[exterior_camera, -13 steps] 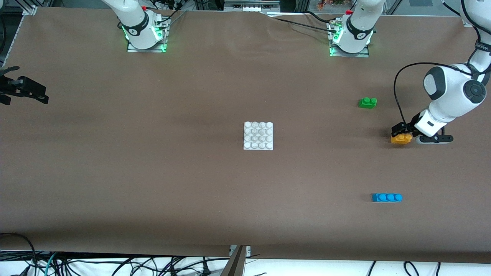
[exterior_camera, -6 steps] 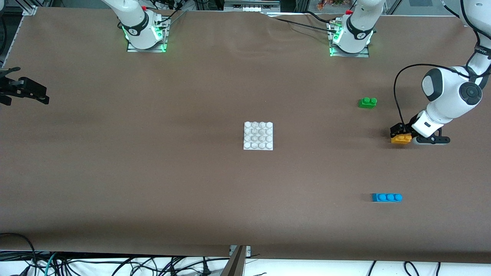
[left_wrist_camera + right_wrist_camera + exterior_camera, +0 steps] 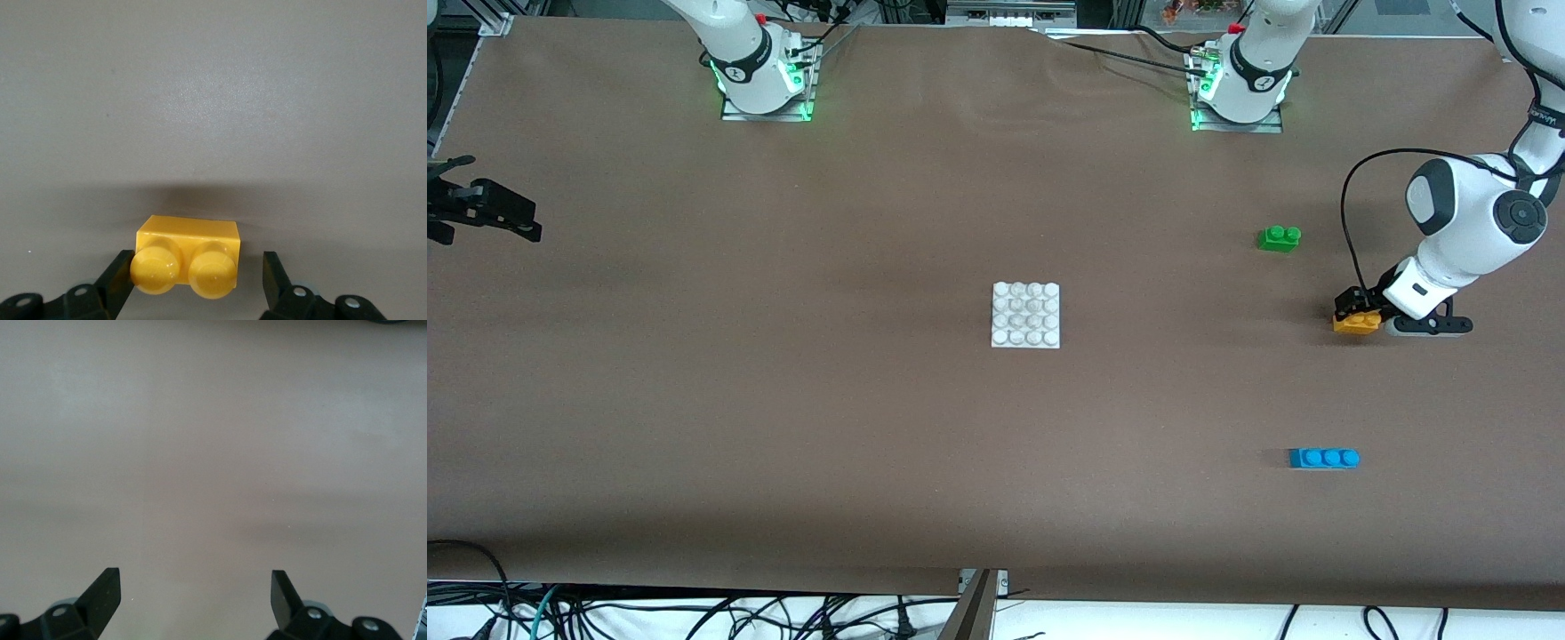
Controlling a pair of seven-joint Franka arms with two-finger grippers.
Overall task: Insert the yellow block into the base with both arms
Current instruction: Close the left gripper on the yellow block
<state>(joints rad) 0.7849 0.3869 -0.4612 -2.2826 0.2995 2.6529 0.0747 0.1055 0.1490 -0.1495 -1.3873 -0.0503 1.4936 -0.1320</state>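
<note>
The yellow block (image 3: 1357,324) lies on the table at the left arm's end, its two studs plain in the left wrist view (image 3: 187,257). My left gripper (image 3: 1356,307) is down at the block, open, with one finger on each side (image 3: 197,263). One finger (image 3: 120,273) touches a stud; the other stands apart from the block. The white studded base (image 3: 1025,315) sits mid-table. My right gripper (image 3: 480,209) waits at the right arm's end of the table, open and empty (image 3: 195,587) over bare table.
A green two-stud brick (image 3: 1279,238) lies farther from the front camera than the yellow block. A blue three-stud brick (image 3: 1324,458) lies nearer to it. Brown table cover spreads between the base and the bricks.
The left arm's wrist has shifted slightly at the yellow block. The block, the base and the right arm have not moved.
</note>
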